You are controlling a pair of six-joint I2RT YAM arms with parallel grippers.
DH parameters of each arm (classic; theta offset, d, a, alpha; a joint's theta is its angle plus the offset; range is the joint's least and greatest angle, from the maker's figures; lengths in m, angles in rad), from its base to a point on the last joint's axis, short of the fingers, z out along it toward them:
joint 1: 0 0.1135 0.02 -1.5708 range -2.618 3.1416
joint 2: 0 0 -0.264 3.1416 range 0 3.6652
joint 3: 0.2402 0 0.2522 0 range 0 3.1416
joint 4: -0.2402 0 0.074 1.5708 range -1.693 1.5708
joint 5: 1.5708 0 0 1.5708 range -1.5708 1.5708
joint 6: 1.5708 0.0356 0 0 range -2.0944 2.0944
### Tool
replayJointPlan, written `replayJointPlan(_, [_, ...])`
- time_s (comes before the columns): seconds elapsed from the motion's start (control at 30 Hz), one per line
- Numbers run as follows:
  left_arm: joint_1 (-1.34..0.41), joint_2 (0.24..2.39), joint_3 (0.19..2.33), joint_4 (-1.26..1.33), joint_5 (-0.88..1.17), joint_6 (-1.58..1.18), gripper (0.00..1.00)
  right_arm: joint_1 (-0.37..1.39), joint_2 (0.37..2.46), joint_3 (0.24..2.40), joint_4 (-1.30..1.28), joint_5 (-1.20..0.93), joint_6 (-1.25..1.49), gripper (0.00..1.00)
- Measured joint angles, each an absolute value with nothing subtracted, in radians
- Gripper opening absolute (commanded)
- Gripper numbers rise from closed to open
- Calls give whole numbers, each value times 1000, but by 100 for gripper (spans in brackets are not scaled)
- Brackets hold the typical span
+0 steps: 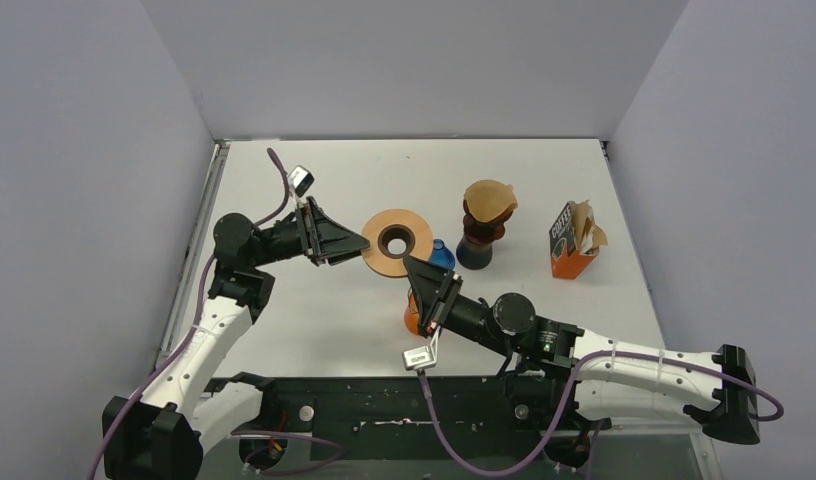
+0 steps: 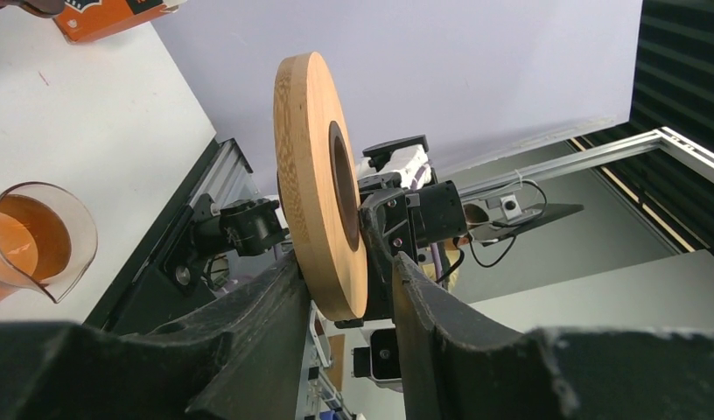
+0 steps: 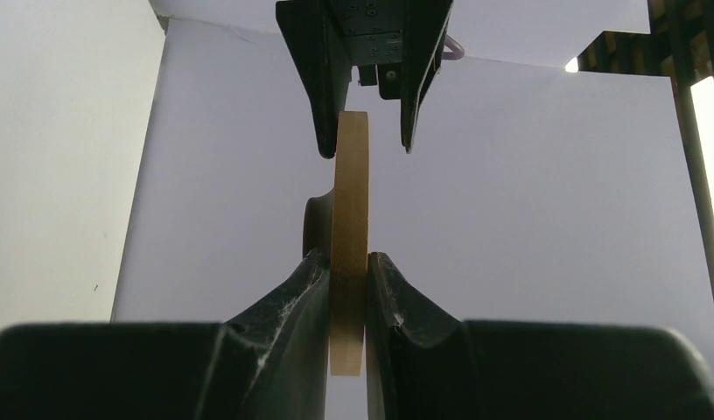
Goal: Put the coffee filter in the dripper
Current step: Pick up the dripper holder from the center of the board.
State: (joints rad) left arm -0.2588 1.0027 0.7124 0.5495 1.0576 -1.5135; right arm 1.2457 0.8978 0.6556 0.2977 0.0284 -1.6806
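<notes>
Above table point(image 1: 284, 175), right claw point(image 3: 348, 262) clamps wooden ring point(image 1: 378, 258).

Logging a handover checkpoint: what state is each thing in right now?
wooden ring: held in the air by its rim.
right claw: shut on the wooden ring.
left claw: open, straddling the opposite rim.
filter box: open, filters sticking out.
brown filter: opened into a cone atop the dark vessel.
glass cup: on the table, orange inside.
</notes>
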Motion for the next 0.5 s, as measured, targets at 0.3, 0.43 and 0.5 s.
replayJointPlan(0.3, [-263, 1011, 711, 614, 1059, -1567, 12, 1258, 916, 654, 363, 38, -1692, 0])
replayJointPlan(0.43, [-265, 1016, 710, 617, 1054, -1599, 0, 1258, 916, 651, 371, 42, -1710, 0])
replayJointPlan(0.5, [-265, 1017, 707, 617, 1054, -1607, 0, 1258, 916, 646, 374, 43, -1718, 6])
